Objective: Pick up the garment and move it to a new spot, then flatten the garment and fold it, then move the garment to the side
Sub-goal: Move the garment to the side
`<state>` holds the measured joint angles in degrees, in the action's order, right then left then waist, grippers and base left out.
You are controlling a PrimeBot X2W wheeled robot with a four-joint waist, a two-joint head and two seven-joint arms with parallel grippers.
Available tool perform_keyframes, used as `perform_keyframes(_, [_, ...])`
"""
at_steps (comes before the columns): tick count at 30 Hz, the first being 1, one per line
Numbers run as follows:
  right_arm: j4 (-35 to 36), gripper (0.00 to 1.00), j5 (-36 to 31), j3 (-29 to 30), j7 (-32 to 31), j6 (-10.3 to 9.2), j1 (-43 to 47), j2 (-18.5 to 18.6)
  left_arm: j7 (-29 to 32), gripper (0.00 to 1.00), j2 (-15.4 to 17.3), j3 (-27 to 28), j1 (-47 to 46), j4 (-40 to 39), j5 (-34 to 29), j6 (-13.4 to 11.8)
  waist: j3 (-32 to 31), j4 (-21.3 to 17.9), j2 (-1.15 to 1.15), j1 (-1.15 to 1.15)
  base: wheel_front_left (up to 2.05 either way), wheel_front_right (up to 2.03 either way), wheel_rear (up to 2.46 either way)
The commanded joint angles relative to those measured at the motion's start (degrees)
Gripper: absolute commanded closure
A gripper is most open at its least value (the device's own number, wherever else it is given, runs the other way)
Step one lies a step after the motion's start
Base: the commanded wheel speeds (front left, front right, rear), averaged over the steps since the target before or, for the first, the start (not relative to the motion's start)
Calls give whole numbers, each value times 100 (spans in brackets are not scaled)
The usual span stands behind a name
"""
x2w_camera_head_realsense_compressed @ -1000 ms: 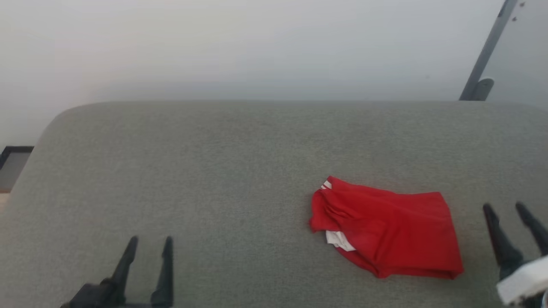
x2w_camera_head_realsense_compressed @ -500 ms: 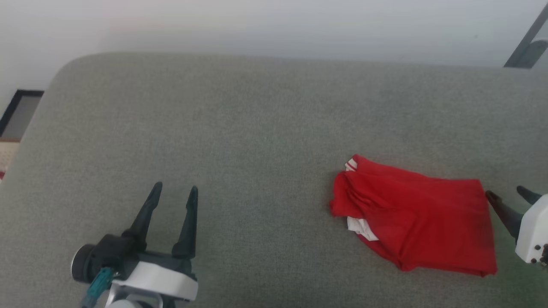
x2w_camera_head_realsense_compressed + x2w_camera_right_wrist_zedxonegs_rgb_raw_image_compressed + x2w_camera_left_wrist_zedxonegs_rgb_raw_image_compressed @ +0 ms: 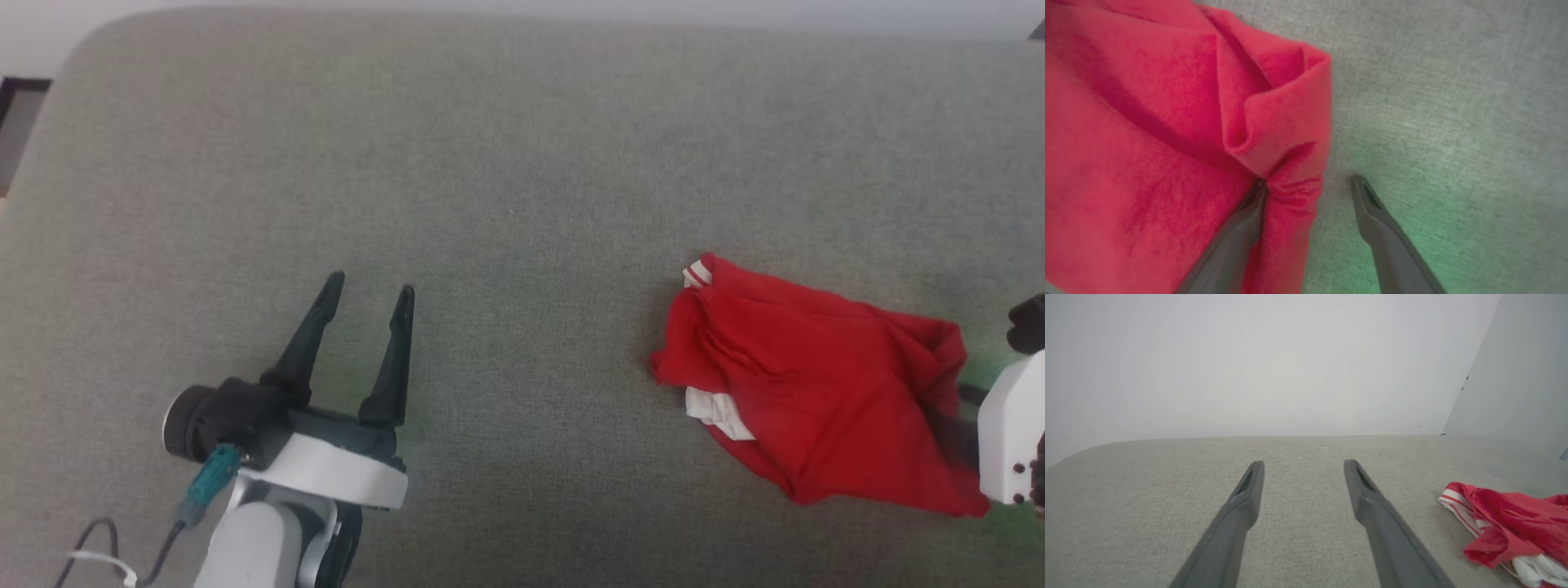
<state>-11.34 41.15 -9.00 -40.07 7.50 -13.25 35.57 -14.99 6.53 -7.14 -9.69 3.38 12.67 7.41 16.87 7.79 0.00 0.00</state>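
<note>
The garment (image 3: 816, 392) is a crumpled red piece with white showing at its left side, lying on the right of a grey-green cushion (image 3: 490, 163). My right gripper (image 3: 1308, 181) is open at the garment's right edge. Its left finger presses into the red cloth, its right finger rests on bare cushion, and a bunched fold lies between them. The right arm's white wrist housing (image 3: 1008, 441) sits at the head view's right edge. My left gripper (image 3: 371, 287) is open and holds nothing, raised over the cushion well left of the garment (image 3: 1506, 522).
The cushion has a rounded far-left corner, with a pale wall (image 3: 1290, 367) behind it. A dark-framed object (image 3: 16, 90) stands past the cushion's left edge. Bare cushion stretches between the left gripper and the garment.
The head camera has tilted down. My right gripper has come onto the garment's right edge, which is now bunched up. My left gripper has reached further forward over the cushion.
</note>
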Motion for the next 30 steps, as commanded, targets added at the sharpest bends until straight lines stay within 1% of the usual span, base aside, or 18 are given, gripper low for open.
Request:
perform_keyframes(1, [-156, 38, 11, -190, -93, -2, 106, -174, -27, 0, 38, -28, -120, 17, 12, 7, 146, -1, 0, 0, 0, 0, 0])
perform_keyframes(2, [-154, 56, 34, -191, -107, -3, 90, -189, -27, 0, 50, -29, -162, 16, 9, 7, 189, -13, 0, 0, 0, 0, 0])
perform_keyframes(3, [-166, 93, 75, -178, -135, -6, 86, -227, -27, 0, 54, -31, -210, 12, 14, 7, 221, -25, 0, 0, 0, 0, 0])
perform_keyframes(4, [-146, 100, 89, -182, -157, -6, 76, -246, -27, 0, 63, -39, -255, 1, 25, 7, 254, -43, 0, 0, 0, 0, 0])
perform_keyframes(9, [-18, 100, 159, 9, 4, -14, -161, -264, -27, 0, 187, -61, -428, -36, -28, 7, 392, -247, 0, 0, 0, 0, 0])
perform_keyframes(14, [29, 100, 173, 282, 217, -34, -377, -185, -27, 0, 312, -66, -524, -83, 4, 7, 492, -479, 0, 0, 0, 0, 0])
perform_keyframes(21, [11, 100, 41, 1238, 761, -4, -619, 26, -27, 0, 604, -149, -859, -173, -112, 7, 817, -959, 0, 0, 0, 0, 0])
perform_keyframes(25, [-222, 100, -36, 1837, 1014, -4, -792, 178, -27, 0, 793, -271, -1160, -169, -174, 7, 1064, -1240, 0, 0, 0, 0, 0])
perform_keyframes(30, [-703, 100, -264, 2218, 1307, -4, -1213, 418, -27, 0, 1024, -441, -1604, -143, -177, 7, 1386, -1503, 0, 0, 0, 0, 0])
